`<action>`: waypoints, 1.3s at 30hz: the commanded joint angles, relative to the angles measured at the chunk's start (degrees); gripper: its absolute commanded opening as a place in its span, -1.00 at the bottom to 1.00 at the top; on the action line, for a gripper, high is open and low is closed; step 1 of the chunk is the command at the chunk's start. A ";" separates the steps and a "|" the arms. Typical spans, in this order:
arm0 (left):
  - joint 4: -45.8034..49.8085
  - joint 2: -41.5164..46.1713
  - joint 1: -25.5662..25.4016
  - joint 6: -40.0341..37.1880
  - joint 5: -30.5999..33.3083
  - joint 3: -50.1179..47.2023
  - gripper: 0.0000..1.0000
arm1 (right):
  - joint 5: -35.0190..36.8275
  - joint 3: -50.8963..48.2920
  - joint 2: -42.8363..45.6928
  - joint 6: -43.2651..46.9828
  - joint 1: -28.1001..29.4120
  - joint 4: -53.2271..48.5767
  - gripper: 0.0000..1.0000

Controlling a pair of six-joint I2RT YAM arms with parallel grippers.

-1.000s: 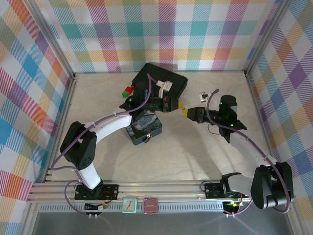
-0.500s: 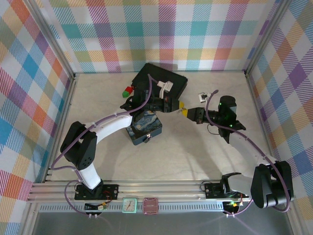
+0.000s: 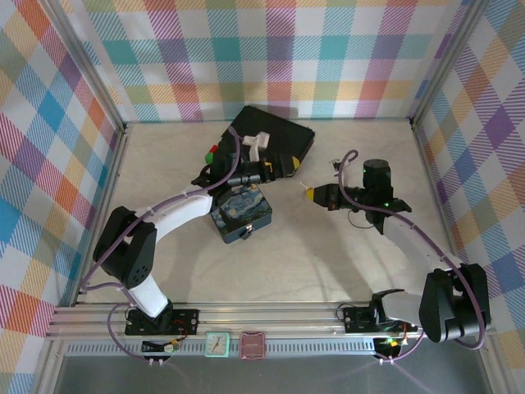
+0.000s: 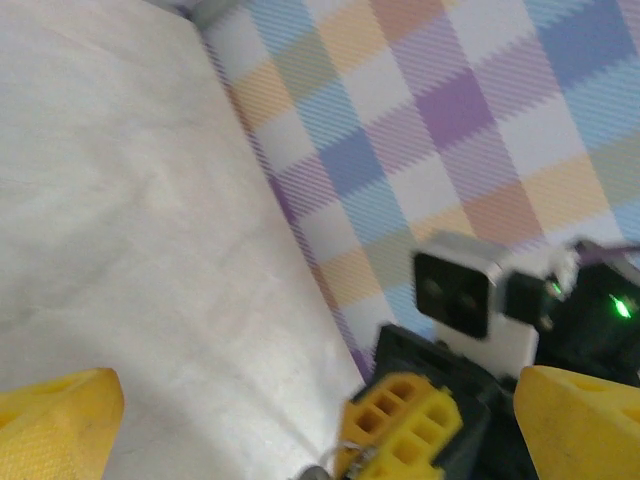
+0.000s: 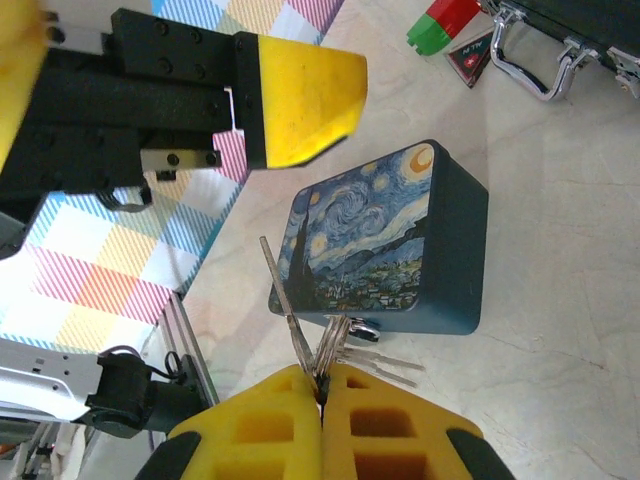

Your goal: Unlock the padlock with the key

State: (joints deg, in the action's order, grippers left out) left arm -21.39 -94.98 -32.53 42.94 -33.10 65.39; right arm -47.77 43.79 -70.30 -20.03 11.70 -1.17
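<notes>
The left arm rises from its base at the near left corner, bends at the elbow, and reaches across the desk [image 3: 344, 263] toward the far middle. Its end effector [image 3: 289, 164] hangs over the corner of the black case [image 3: 283, 131], its yellow fingers [image 4: 55, 415] spread wide apart with nothing between them. Just below it sits the blue starry-painting tin [image 3: 242, 212]; a small silvery piece at its near edge [image 3: 247, 235] looks like the padlock, though it is too small to be sure. To the right, the right arm sweeps up from its base and turns left at the wrist. Its end effector [image 5: 322, 395] is pressed together on a small bunch of keys, with the key [image 5: 283, 295] sticking out toward the tin, clear of the desk.
</notes>
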 commanded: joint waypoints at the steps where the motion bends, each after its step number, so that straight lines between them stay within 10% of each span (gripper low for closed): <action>1: 7.33 4.46 0.72 2.12 12.83 -1.64 0.99 | -0.26 1.02 1.50 4.12 0.42 -0.24 -1.00; 13: 14.24 7.35 -3.31 13.96 23.08 -3.44 0.97 | 4.91 -1.10 5.95 9.97 1.16 2.47 -1.00; 24: 13.76 1.82 -8.66 29.98 25.09 2.20 0.64 | 40.73 1.32 5.97 34.39 12.99 -1.07 -1.00; 39: 12.52 -2.53 -10.69 37.26 24.63 5.80 0.05 | 47.76 -0.95 2.05 42.26 16.98 8.33 -1.00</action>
State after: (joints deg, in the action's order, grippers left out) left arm -7.64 -96.75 -42.70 77.82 -7.86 69.23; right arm -1.15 43.62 -67.18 19.49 27.86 3.84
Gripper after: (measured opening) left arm 0.534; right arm 0.062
